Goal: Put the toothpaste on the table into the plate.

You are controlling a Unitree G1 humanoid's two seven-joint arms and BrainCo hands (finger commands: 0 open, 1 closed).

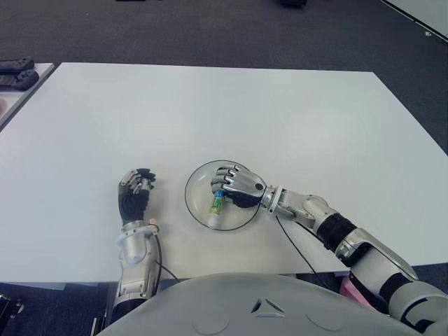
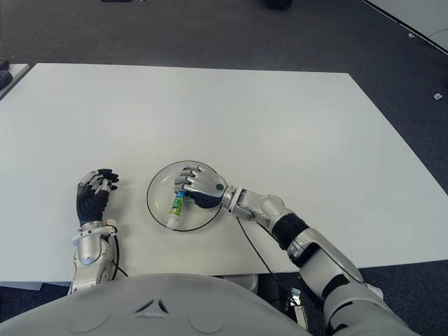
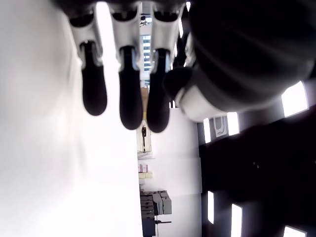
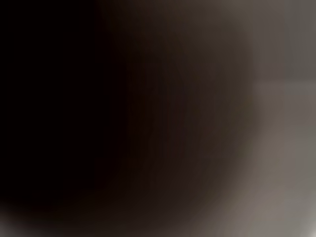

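Currently the right robot hand (image 1: 234, 183) is over the plate (image 1: 198, 183), a shallow round dish with a dark rim near the front edge of the white bench (image 1: 231, 112). Its arm reaches in from the near right. The fingers (image 1: 225, 175) are curled, knuckles up, above the far-right part of the plate. The toothpaste (image 1: 218, 204) lies inside the plate just left of and below the palm: a small green and white tube, its blue end (image 1: 219, 193) tucked at the fingertips and its white end pointing toward the near rim. Whether the fingers actually clamp the blue end or only touch it cannot be told from the eye views, and the right wrist view is dark and shows nothing usable. The tube's lower part appears to rest on the plate floor.

The left robot hand (image 1: 134, 192) shows on the bench to the left of the plate, clearly apart from it, forearm running back toward the near edge. In the left wrist view its dark fingertips (image 3: 131, 106) hang loosely side by side, slightly bent, with nothing between them and the thumb; the hand is relaxed and empty.

At the far left edge, dark objects (image 1: 17, 72) sit on a neighbouring surface.
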